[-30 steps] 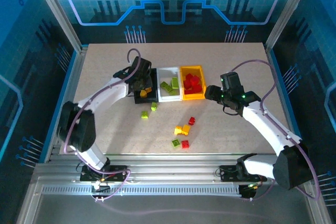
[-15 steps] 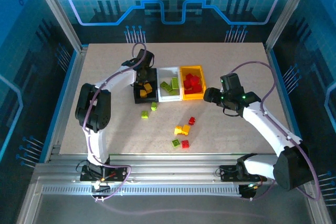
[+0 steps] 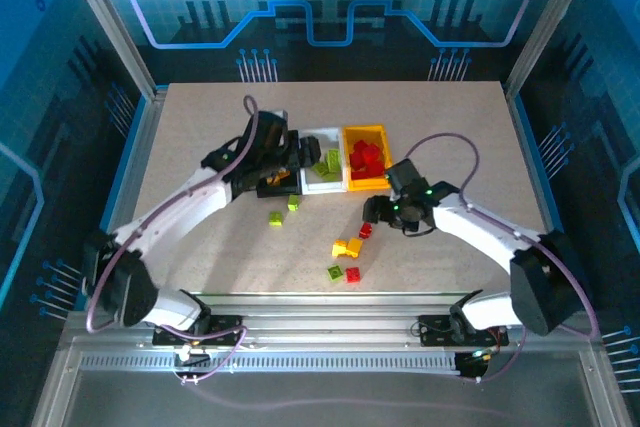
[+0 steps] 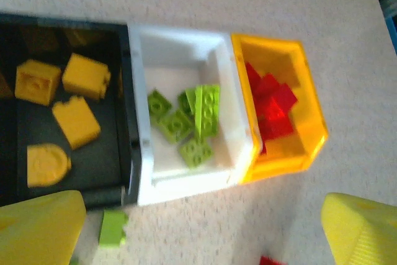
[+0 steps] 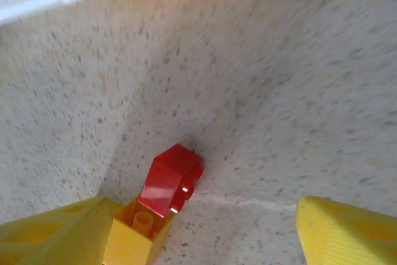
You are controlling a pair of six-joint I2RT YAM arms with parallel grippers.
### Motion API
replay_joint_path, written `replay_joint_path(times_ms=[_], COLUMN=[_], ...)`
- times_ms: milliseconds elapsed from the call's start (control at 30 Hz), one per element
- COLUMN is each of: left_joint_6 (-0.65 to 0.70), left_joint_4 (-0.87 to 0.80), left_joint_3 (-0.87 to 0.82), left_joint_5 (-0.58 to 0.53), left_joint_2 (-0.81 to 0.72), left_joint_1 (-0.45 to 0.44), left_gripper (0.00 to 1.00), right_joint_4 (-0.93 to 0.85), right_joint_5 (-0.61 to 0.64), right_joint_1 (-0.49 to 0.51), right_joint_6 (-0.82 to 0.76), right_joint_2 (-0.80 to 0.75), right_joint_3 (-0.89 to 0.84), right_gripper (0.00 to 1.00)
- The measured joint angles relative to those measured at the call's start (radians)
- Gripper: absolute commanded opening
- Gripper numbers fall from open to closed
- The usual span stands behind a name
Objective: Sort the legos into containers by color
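**Status:** sort judged well past halfway, not finished. No mixed colours were seen in any bin.

**Containers:** three, in a touching row on the tabletop [image 3: 450, 127].
- Black bin [image 4: 126, 91]: yellow bricks, four counted from the left wrist view. The frame cut off its left end, so there may have been more.
- White bin [image 4: 180, 48]: green bricks, about five. They overlapped, so the count is uncertain.
- Yellow-orange bin [image 4: 310, 128]: red bricks in a pile, at least four. An exact count could not be read.

**Left on the tabletop (top view):**
- Green, three: first green brick [image 3: 293, 203] just beside the black bin's near wall, second green brick [image 3: 275, 218] near it, third green brick [image 3: 335, 272] toward the near edge.
- Red, two: near red brick [image 3: 352, 274] beside the third green one, far red brick [image 3: 365, 230] below the yellow-orange bin.
- Yellow cluster [image 3: 347, 246]: it looked like two bricks touching.
- Roughly seven pieces were still to be sorted.

**Left fingers** [image 4: 40, 228]: spread wide and released, with nothing between them. They hung above the near edge of the bin row.

**Right fingers** [image 5: 347, 234]: spread and not clenched, with nothing grasped. They straddled the far red brick, which lay on the tabletop and appeared to touch a yellow brick close to one finger.

**Judgement:** the far red brick looked like the next pick, and it belongs in the yellow-orange bin. The yellow neighbour could be caught along with it.
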Motion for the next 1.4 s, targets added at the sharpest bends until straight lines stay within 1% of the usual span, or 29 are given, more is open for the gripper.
replay_joint_path(times_ms=[100,200,267,367,400,433,767,900,1000,1133,1200,1300,1400], left_joint_6=[-0.027,-0.058,-0.079,-0.105,-0.109,-0.114,-0.132,-0.132,-0.131,-0.131,-0.13,-0.13,-0.13], left_joint_4=[0.011,0.011,0.011,0.012,0.013,0.014,0.023,0.029,0.031,0.031,0.035,0.045,0.055], left_joint_3=[-0.139,-0.261,-0.325,-0.389,-0.401,-0.408,-0.439,-0.439,-0.439,-0.439,-0.439,-0.439,-0.439], left_joint_5=[0.003,0.004,0.005,0.008,0.008,0.008,0.007,0.007,0.007,0.01,0.018,0.032,0.051], left_joint_2=[-0.073,-0.127,-0.162,-0.203,-0.211,-0.216,-0.229,-0.229,-0.229,-0.229,-0.227,-0.219,-0.203], left_joint_1=[-0.024,-0.035,-0.037,-0.037,-0.037,-0.037,-0.037,-0.037,-0.037,-0.037,-0.037,-0.037,-0.038], left_gripper=[0.99,0.99,0.99,0.99,0.99,0.99,0.99,0.99,0.99,0.99,0.99,0.99,0.99], right_joint_4=[-0.003,0.0,0.001,0.001,0.001,0.001,-0.014,-0.017,-0.035,-0.06,-0.076,-0.078,-0.071], right_joint_5=[0.011,0.039,0.06,0.085,0.091,0.098,0.127,0.136,0.142,0.15,0.156,0.162,0.166], right_joint_1=[0.056,0.088,0.101,0.118,0.122,0.124,0.125,0.113,0.079,0.019,-0.013,-0.045,-0.069], right_joint_6=[0.014,0.037,0.05,0.069,0.075,0.075,0.089,0.082,0.065,0.023,-0.009,-0.05,-0.085], right_joint_2=[0.079,0.134,0.168,0.222,0.237,0.246,0.259,0.229,0.172,0.071,0.036,0.04,0.103], right_joint_3=[0.033,0.067,0.086,0.114,0.119,0.12,0.115,0.091,0.073,0.082,0.123,0.217,0.334], right_gripper=[0.78,0.76,0.72,0.6,0.54,0.51,0.29,0.21,0.18,0.18,0.19,0.2,0.2])
